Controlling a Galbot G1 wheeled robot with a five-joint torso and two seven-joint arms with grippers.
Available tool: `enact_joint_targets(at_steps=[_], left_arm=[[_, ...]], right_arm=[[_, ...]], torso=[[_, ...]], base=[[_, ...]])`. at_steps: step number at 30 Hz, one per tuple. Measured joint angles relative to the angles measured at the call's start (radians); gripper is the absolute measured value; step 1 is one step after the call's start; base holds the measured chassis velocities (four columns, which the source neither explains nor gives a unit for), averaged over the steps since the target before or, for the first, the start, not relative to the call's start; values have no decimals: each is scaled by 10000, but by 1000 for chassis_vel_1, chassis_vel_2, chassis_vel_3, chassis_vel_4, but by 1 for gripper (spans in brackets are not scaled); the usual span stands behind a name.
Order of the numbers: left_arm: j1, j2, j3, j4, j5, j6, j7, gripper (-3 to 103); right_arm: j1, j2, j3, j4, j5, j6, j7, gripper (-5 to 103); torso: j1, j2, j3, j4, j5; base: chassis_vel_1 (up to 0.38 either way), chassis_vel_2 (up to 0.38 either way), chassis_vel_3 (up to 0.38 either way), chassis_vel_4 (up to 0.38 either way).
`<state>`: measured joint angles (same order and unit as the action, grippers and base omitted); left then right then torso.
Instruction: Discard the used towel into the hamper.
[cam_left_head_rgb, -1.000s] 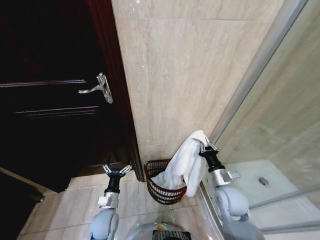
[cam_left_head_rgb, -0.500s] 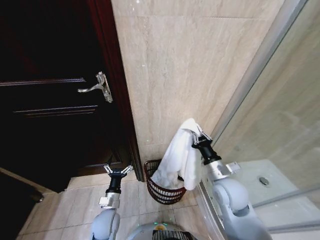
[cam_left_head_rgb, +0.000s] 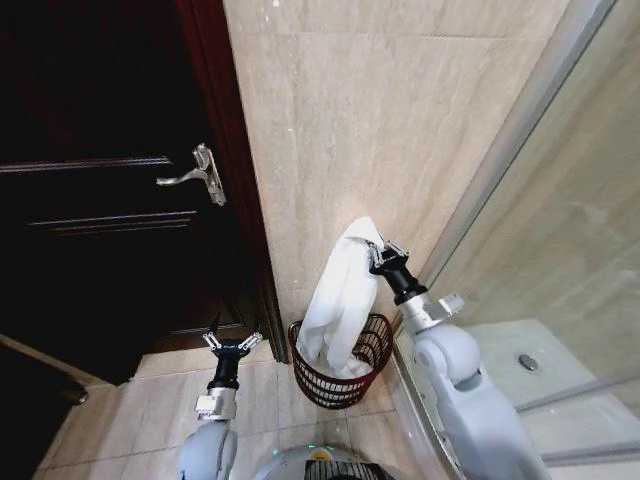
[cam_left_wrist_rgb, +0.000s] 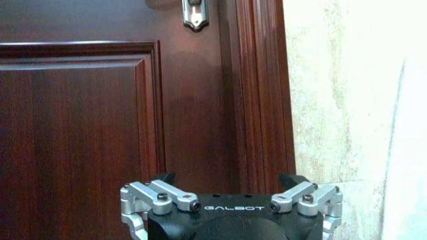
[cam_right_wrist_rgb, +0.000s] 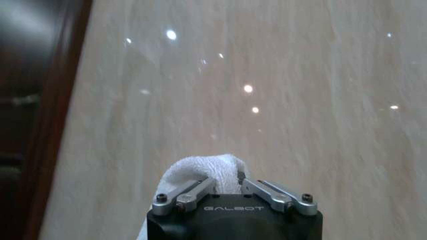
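A white towel (cam_left_head_rgb: 340, 295) hangs from my right gripper (cam_left_head_rgb: 377, 252), which is shut on its top end, raised against the beige wall. The towel's lower end drops inside the hamper (cam_left_head_rgb: 378, 345), a round reddish-brown wire basket on the floor by the wall. In the right wrist view the towel (cam_right_wrist_rgb: 203, 170) bunches between the closed fingers of my right gripper (cam_right_wrist_rgb: 227, 182). My left gripper (cam_left_head_rgb: 232, 343) stands open and empty low down, left of the hamper, in front of the door; in its own view the left gripper (cam_left_wrist_rgb: 230, 182) faces the dark door panel.
A dark wooden door (cam_left_head_rgb: 100, 200) with a silver handle (cam_left_head_rgb: 195, 175) stands on the left. A glass shower partition (cam_left_head_rgb: 540, 200) and white shower tray (cam_left_head_rgb: 510, 350) lie to the right. Beige floor tiles (cam_left_head_rgb: 150, 400) spread below.
My right gripper has lifted and swung left with the towel, so the cloth now hangs over the hamper's middle instead of its right rim. The left arm stays put.
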<state>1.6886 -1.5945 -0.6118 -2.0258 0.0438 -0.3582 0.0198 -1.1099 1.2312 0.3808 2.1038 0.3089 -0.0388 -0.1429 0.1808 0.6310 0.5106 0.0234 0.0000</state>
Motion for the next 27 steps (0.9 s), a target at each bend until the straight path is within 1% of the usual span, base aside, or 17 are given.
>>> enact_joint_targets(at_steps=[4,6,9,10,12,13,15,17,19,20,22,23,24,25,26,27], left_arm=[[-5,51,0,-50,-3,38,0,100],[-19,63,9,-69,-13,55,-1,100],[-22,65,24,-77,-25,60,-1,100],[-30,65,33,-78,-43,62,-1,100],[-50,65,35,-78,-61,62,-5,100],[-50,65,35,-78,-61,62,-5,100],[-56,68,33,-78,-95,61,-9,100],[-59,75,30,-78,-149,58,-10,100],[-69,93,16,-75,-243,52,-10,100],[-77,103,-9,-74,-296,48,-10,100],[-79,108,-28,-74,-354,45,-8,100],[-79,120,-55,-74,-432,42,-8,100],[-79,120,-55,-74,-432,42,-8,100],[-77,144,-104,-74,-531,31,-7,100],[-77,144,-104,-74,-531,31,-7,100],[-73,154,-135,-74,-591,18,0,100]], right_arm=[[-172,86,31,-390,-106,143,-141,3],[-366,239,-8,-853,-436,287,-292,3],[-483,315,-87,-1074,-656,382,-404,2],[-590,427,-267,-1266,-861,471,-413,7],[-618,585,-493,-1423,-937,497,-296,17],[-618,585,-493,-1423,-937,497,-296,17],[-615,715,-637,-1510,-1021,505,-231,28],[-599,756,-720,-1525,-1064,505,-184,28],[-521,787,-889,-1523,-1096,436,-52,38],[-481,790,-953,-1482,-1110,331,-9,50],[-475,790,-975,-1463,-1130,267,7,50],[-514,785,-984,-1460,-1176,250,23,55],[-514,785,-984,-1460,-1176,250,23,55],[-713,769,-985,-1592,-1328,250,92,66],[-713,769,-985,-1592,-1328,250,92,66],[-912,759,-1002,-1710,-1457,182,214,71]], torso=[[1,3,1,-3,1],[1,6,2,-2,1],[2,7,3,-3,0],[4,7,5,-3,0],[4,10,5,-2,0],[4,10,5,-2,0],[3,12,5,-3,-1],[3,13,5,-4,-2],[3,14,6,-4,-1],[3,14,7,-1,0],[3,14,7,2,-1],[4,15,7,8,-1],[4,15,7,8,-1],[6,16,7,10,-2],[6,16,7,10,-2],[10,14,11,10,2]], base=[[0,0,0,0],[0,0,0,0],[0,0,0,0],[0,0,0,0],[0,0,0,0],[0,0,0,0],[0,0,0,0],[0,0,0,0],[0,0,0,0],[0,0,0,0],[0,0,0,0],[0,0,0,0],[0,0,0,0],[0,0,0,0],[0,0,0,0],[0,0,0,0]])
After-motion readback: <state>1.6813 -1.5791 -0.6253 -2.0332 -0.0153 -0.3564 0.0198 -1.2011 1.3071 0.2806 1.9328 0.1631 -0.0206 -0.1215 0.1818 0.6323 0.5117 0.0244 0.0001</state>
